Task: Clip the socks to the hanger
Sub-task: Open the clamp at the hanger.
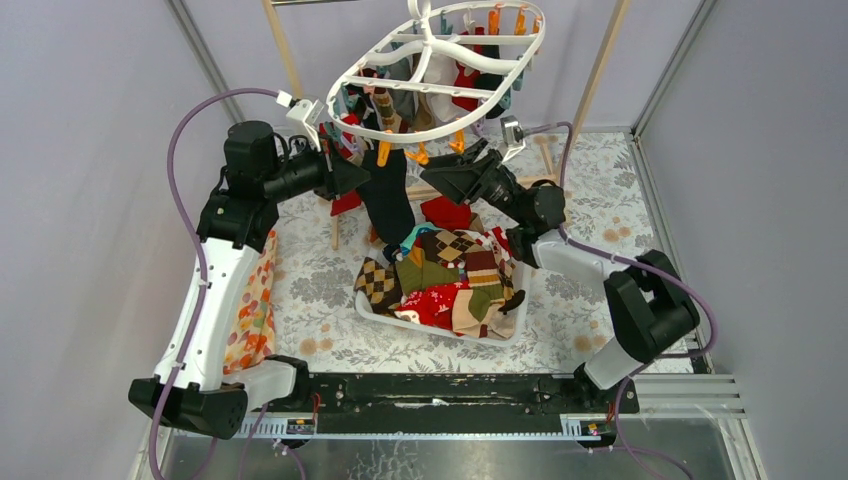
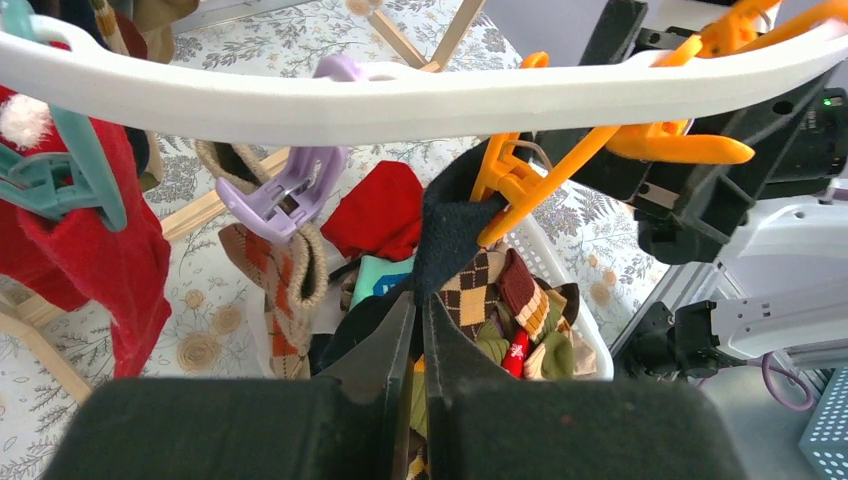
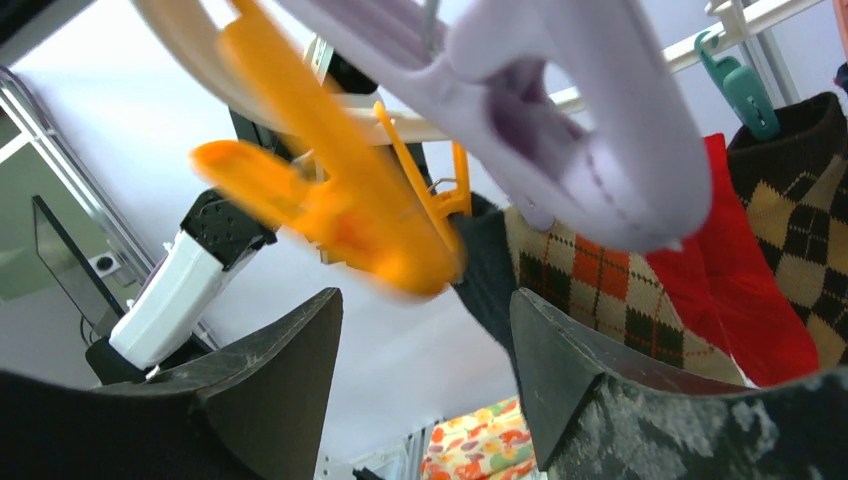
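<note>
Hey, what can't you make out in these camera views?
Hanger hook: cut off by the top edge, top view.
Orange clip: blurred in right wrist view; its bite on the dark sock is unclear.
Socks in the basket: lower ones buried under the pile, top view.
Left gripper: shut; whether it pinches the dark sock is unclear, left wrist view.

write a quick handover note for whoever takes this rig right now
Left gripper: shut, pinching the dark sock just below its orange clip.
Right gripper: open, holding nothing; a spare orange clip hangs just above its fingers.
Things: the hanger hangs above the basket, which holds a pile of socks.
Done: the dark sock is clipped; a red sock and an argyle sock hang from other clips.
Left: release the dark sock, then clip up the pile.
</note>
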Controlling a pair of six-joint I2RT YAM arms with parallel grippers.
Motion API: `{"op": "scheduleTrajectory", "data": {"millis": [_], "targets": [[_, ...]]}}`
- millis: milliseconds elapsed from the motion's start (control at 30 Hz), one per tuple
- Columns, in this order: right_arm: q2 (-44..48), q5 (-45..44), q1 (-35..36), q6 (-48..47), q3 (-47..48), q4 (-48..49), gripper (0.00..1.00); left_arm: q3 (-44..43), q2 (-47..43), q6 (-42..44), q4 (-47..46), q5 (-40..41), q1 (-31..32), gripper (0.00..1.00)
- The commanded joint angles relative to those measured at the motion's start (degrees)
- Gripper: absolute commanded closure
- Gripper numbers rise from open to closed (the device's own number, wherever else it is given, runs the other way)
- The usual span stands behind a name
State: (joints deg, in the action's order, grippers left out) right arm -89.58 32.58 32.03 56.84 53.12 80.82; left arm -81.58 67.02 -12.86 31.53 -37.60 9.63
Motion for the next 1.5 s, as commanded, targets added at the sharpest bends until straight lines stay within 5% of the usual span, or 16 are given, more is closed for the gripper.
{"op": "scheduleTrajectory", "data": {"millis": [0,667,1000,1233,1467], "targets": [[-4.2,-3.4,-0.3,6.0,4.1,13.7,0.32,-1.6,-1.3,1.6,0.8,-0.4,-0.1,0.91],[-10.0,-4.3,2.5,9.5,11.1,17.7,0.36,-2.1,-1.5,2.3,1.9,-0.7,-0.1,0.91],[-7.5,-4.3,2.8,8.7,7.6,17.7,0.59,-2.8,-1.8,2.7,2.7,0.3,-0.2,0.91],[-4.8,-6.5,2.9,6.4,5.9,17.7,0.88,-3.5,-1.8,2.4,2.7,1.5,-0.1,0.89],[-2.9,-10.5,6.4,-3.1,5.1,11.6,0.95,-5.4,-2.1,1.8,5.5,6.4,-0.1,0.34]]}}
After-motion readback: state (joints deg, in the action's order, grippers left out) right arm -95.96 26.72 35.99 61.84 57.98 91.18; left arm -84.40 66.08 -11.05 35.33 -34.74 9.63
